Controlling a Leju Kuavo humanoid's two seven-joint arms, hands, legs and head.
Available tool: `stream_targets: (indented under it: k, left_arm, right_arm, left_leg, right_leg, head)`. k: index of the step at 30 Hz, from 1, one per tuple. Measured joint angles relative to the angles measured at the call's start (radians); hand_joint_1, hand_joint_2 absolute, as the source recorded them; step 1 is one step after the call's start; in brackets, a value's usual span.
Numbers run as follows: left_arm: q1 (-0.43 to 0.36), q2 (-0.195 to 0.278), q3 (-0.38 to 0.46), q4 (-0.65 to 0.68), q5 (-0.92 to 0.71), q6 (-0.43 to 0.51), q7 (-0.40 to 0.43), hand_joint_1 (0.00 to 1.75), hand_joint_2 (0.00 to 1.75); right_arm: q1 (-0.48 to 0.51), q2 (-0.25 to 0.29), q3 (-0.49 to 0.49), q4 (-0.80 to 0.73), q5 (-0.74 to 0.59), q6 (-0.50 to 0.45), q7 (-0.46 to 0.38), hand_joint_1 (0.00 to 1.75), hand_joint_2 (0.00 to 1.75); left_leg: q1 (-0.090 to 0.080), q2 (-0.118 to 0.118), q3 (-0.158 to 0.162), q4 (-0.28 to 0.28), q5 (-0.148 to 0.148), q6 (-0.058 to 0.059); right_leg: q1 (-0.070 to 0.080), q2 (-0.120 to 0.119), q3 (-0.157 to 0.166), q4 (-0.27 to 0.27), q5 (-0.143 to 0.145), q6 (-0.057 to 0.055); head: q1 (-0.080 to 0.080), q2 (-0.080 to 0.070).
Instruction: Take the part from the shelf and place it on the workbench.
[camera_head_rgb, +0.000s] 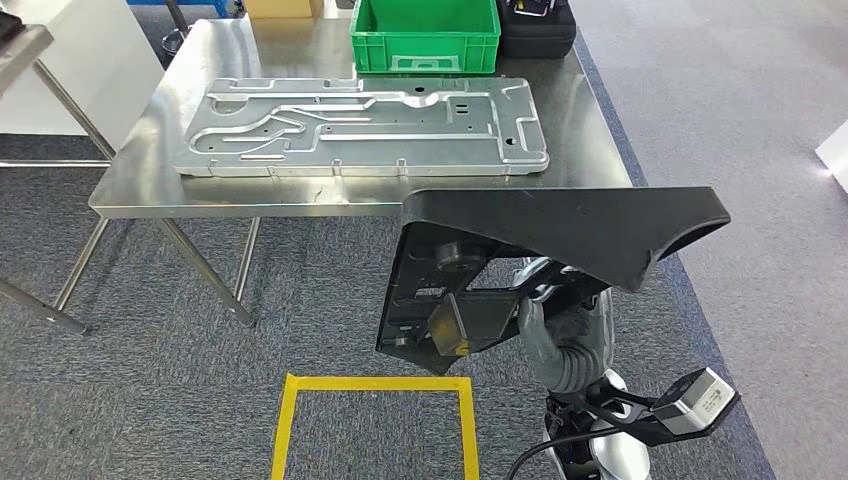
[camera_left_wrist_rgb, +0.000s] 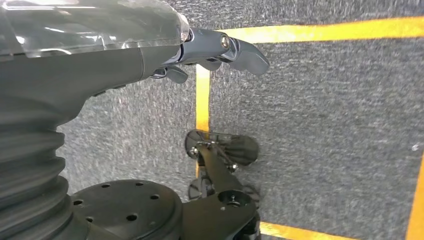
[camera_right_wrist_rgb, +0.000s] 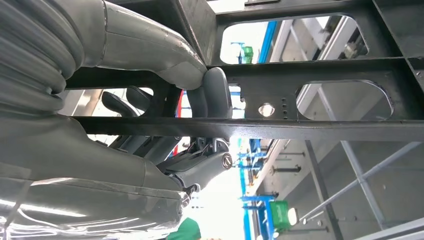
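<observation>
The part (camera_head_rgb: 560, 235) is a large black piece with a smooth, wedge-shaped panel on top and a flat ribbed frame with cut-outs hanging below it at a tilt. It is off the table (camera_head_rgb: 590, 150), held in the air just beyond the table's near edge, toward 5 o'clock from the table's middle. The right robot hand (camera_head_rgb: 545, 325) grips its frame from beneath, fingers (camera_right_wrist_rgb: 215, 95) wrapped over a black crossbar.

Plate (camera_head_rgb: 362, 128) on table (camera_head_rgb: 590, 150); crate (camera_head_rgb: 425, 35) behind plate; part (camera_head_rgb: 560, 235) before table.
</observation>
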Motion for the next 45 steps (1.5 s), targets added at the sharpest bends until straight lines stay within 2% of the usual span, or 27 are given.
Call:
stream_targets:
  k: [2,4,6,8,10,11,12,13,14,16,18,20,21,22,24,26,27,28,30,32,35,37,40,41,42,43,45]
  left_arm:
    - [-0.001,-0.001,0.0,0.0,0.0,0.0,-0.001,0.0,1.75]
    - [0.0,-0.001,0.0,0.0,0.0,0.0,-0.001,0.0,1.75]
    - [0.001,0.0,0.0,0.0,0.0,0.001,-0.002,0.0,1.75]
    - [0.0,0.0,0.001,0.0,0.0,0.001,-0.002,0.0,1.75]
    - [-0.001,0.0,0.001,0.0,0.001,0.002,-0.003,0.0,1.75]
    - [0.0,0.0,0.002,0.0,0.001,0.002,-0.003,0.0,1.75]
    - [0.001,0.0,0.003,0.0,0.001,0.002,-0.003,0.0,1.75]
    - [0.002,0.0,0.004,0.0,0.002,0.003,-0.003,0.0,1.75]
    - [0.003,0.0,0.004,0.0,0.002,0.003,-0.004,0.0,1.75]
    - [-0.001,0.0,0.005,0.0,0.003,0.003,-0.005,0.0,1.75]
    - [-0.003,0.0,0.006,0.0,0.003,0.003,-0.006,0.0,1.75]
    - [0.0,0.0,0.006,0.0,0.003,0.003,-0.006,0.0,1.75]
    - [0.001,0.0,0.006,0.0,0.002,0.003,-0.006,0.0,1.75]
    - [0.0,0.0,0.006,0.0,0.002,0.003,-0.006,0.0,1.75]
    - [-0.002,0.0,0.007,0.0,0.002,0.004,-0.006,0.0,1.75]
    - [-0.003,0.0,0.007,0.0,0.003,0.005,-0.006,0.0,1.75]
    - [-0.002,0.0,0.007,0.0,0.003,0.004,-0.007,0.0,1.75]
    - [-0.002,0.0,0.008,0.0,0.003,0.002,-0.008,0.0,1.75]
    - [-0.002,-0.001,0.009,0.0,0.005,-0.003,-0.014,0.0,1.75]
    - [-0.002,-0.001,0.011,0.0,0.006,-0.006,-0.019,0.0,1.75]
    - [-0.001,-0.001,0.014,0.0,0.005,-0.005,-0.02,0.0,1.75]
    - [-0.001,0.0,0.015,0.0,0.003,-0.002,-0.013,0.0,1.75]
    - [-0.001,-0.001,0.014,0.0,-0.002,0.002,0.001,0.0,1.75]
    - [0.0,-0.001,0.014,0.0,-0.003,0.003,0.003,0.0,1.75]
    - [0.001,-0.001,0.014,0.0,-0.004,0.003,0.003,0.0,1.75]
    - [0.001,-0.001,0.014,0.0,-0.004,0.004,0.004,0.0,1.75]
    - [0.001,0.0,0.014,0.0,-0.006,0.004,0.004,0.0,1.75]
  right_arm:
    - [0.0,0.0,0.0,0.0,0.0,0.0,0.0,1.75,1.75]
    - [-0.001,0.0,0.0,0.0,0.0,0.0,0.0,1.75,1.75]
    - [-0.002,0.0,0.0,0.0,0.0,0.001,0.0,1.75,1.75]
    - [-0.003,0.001,0.0,0.0,0.001,0.001,0.0,1.75,1.75]
    - [-0.003,0.001,0.0,0.001,0.002,0.001,0.001,1.75,1.75]
    - [-0.003,0.001,0.0,0.002,0.003,0.001,0.001,1.75,1.75]
    - [-0.003,0.001,0.0,0.002,0.004,0.001,0.001,1.75,1.75]
    - [-0.003,0.001,0.0,0.002,0.004,0.001,0.001,1.75,1.75]
    - [-0.004,0.001,0.0,0.003,0.004,0.001,0.001,1.75,1.75]
    - [-0.005,0.001,0.0,0.003,0.004,0.001,0.001,1.75,1.75]
    - [-0.007,0.001,0.0,0.003,0.005,0.001,0.001,1.75,1.75]
    - [-0.009,0.001,0.0,0.003,0.005,0.001,0.002,1.75,1.75]
    - [-0.011,0.001,0.0,0.002,0.005,0.0,0.002,1.75,1.75]
    - [-0.012,0.001,0.0,0.002,0.005,0.0,0.001,1.75,1.75]
    - [-0.013,0.001,0.0,0.002,0.005,-0.003,0.002,1.75,1.75]
    - [-0.012,0.001,0.0,0.004,0.005,-0.006,0.003,1.75,1.75]
    - [-0.012,0.001,0.0,0.004,0.005,-0.007,0.003,1.75,1.75]
    - [-0.012,0.001,0.0,0.005,0.005,-0.008,0.003,1.75,1.75]
    - [-0.014,0.001,0.0,0.006,0.005,-0.009,0.003,1.75,1.75]
    - [-0.017,0.001,0.0,0.006,0.005,-0.008,0.004,1.75,1.75]
    - [-0.019,0.001,0.0,0.006,0.005,-0.007,0.004,1.75,1.75]
    - [-0.021,0.001,0.0,0.006,0.004,-0.007,0.004,1.75,1.75]
    - [-0.022,0.001,0.0,0.008,0.003,-0.006,0.004,1.75,1.75]
    - [-0.022,0.001,0.0,0.009,0.003,-0.006,0.004,1.75,1.75]
    - [-0.022,0.001,0.0,0.01,0.003,-0.006,0.004,1.75,1.75]
    - [-0.022,0.001,0.0,0.011,0.003,-0.006,0.004,1.75,1.75]
    - [-0.023,0.001,0.0,0.011,0.003,-0.006,0.004,1.75,1.75]
  left_leg:
    - [-0.001,-0.012,-0.004,0.005,-0.005,-0.01]
    - [0.0,-0.021,-0.007,0.003,-0.005,-0.022]
    - [0.001,-0.013,-0.013,0.019,-0.018,-0.034]
    - [0.004,0.012,-0.056,0.111,-0.069,-0.045]
    - [0.007,0.027,-0.125,0.244,-0.124,-0.053]
    - [0.008,0.029,-0.147,0.281,-0.13,-0.055]
    - [0.008,0.031,-0.149,0.28,-0.116,-0.056]
    - [0.008,0.035,-0.13,0.238,-0.085,-0.055]
    - [0.007,0.045,-0.096,0.167,-0.046,-0.051]
    - [-0.001,0.075,-0.034,0.04,0.003,-0.039]
    - [-0.009,0.085,-0.019,0.003,0.007,-0.025]
    - [-0.006,0.07,-0.017,-0.002,0.012,-0.014]
    - [-0.003,0.065,-0.015,-0.006,0.014,-0.008]
    - [0.0,0.06,-0.013,-0.011,0.017,-0.001]
    - [0.001,0.052,-0.012,-0.014,0.019,0.007]
    - [-0.001,0.043,-0.012,-0.013,0.018,0.009]
    - [-0.001,0.038,-0.011,-0.012,0.017,0.009]
    - [-0.001,0.033,-0.009,-0.011,0.016,0.008]
    - [-0.002,0.025,-0.005,-0.007,0.01,0.003]
    - [-0.005,0.019,-0.007,-0.001,0.005,-0.006]
    - [-0.005,0.018,-0.012,0.0,0.003,-0.022]
    - [-0.003,0.022,-0.025,0.034,-0.023,-0.033]
    - [0.003,0.03,-0.107,0.214,-0.111,-0.047]
    - [0.005,0.031,-0.134,0.268,-0.127,-0.05]
    - [0.006,0.031,-0.146,0.288,-0.123,-0.051]
    - [0.006,0.031,-0.138,0.268,-0.101,-0.05]
    - [0.005,0.033,-0.078,0.136,-0.029,-0.044]
  right_leg:
    - [0.0,0.017,0.03,-0.069,0.018,-0.005]
    - [0.002,0.009,0.031,-0.074,0.017,-0.013]
    - [-0.001,-0.004,0.039,-0.083,0.019,-0.025]
    - [-0.003,-0.022,0.046,-0.09,0.019,-0.035]
    - [-0.001,-0.039,0.048,-0.09,0.016,-0.04]
    - [0.0,-0.047,0.049,-0.089,0.014,-0.04]
    - [0.0,-0.054,0.05,-0.089,0.012,-0.04]
    - [0.001,-0.062,0.053,-0.088,0.009,-0.039]
    - [0.001,-0.069,0.058,-0.088,0.006,-0.037]
    - [0.006,-0.084,0.065,-0.087,0.0,-0.029]
    - [0.01,-0.096,0.068,-0.087,-0.004,-0.021]
    - [0.01,-0.101,0.071,-0.086,-0.007,-0.01]
    - [0.008,-0.09,0.068,-0.075,-0.017,-0.005]
    - [0.007,-0.073,0.057,-0.046,-0.037,-0.001]
    - [0.004,-0.036,0.0,0.073,-0.1,0.004]
    - [0.003,-0.026,-0.062,0.188,-0.137,0.006]
    - [0.003,-0.026,-0.071,0.199,-0.127,0.007]
    - [0.003,-0.026,-0.061,0.169,-0.098,0.005]
    - [0.003,-0.024,0.001,0.034,-0.023,-0.001]
    - [0.004,-0.021,0.042,-0.063,0.01,-0.008]
    - [0.006,-0.02,0.045,-0.08,0.01,-0.02]
    - [0.003,-0.023,0.05,-0.087,0.012,-0.032]
    - [0.002,-0.028,0.053,-0.09,0.011,-0.041]
    - [0.003,-0.028,0.053,-0.089,0.011,-0.042]
    - [0.003,-0.028,0.054,-0.088,0.01,-0.042]
    - [0.003,-0.028,0.056,-0.088,0.009,-0.042]
    - [0.003,-0.028,0.061,-0.088,0.006,-0.039]
  head:
    - [-0.001,0.0]
    - [-0.001,0.0]
    - [-0.003,0.0]
    - [-0.008,0.0]
    - [-0.011,0.0]
    - [-0.011,0.0]
    - [-0.011,0.0]
    - [-0.011,0.0]
    - [-0.011,0.0]
    - [-0.01,0.0]
    - [-0.01,0.0]
    - [-0.01,0.0]
    - [-0.009,0.0]
    - [-0.009,0.0]
    - [-0.008,0.0]
    - [-0.008,0.0]
    - [-0.008,0.0]
    - [-0.008,0.0]
    - [-0.008,0.0]
    - [-0.009,0.0]
    - [-0.01,0.0]
    - [-0.01,0.0]
    - [-0.011,0.0]
    - [-0.011,0.0]
    - [-0.011,0.0]
    - [-0.011,0.0]
    - [-0.011,0.0]
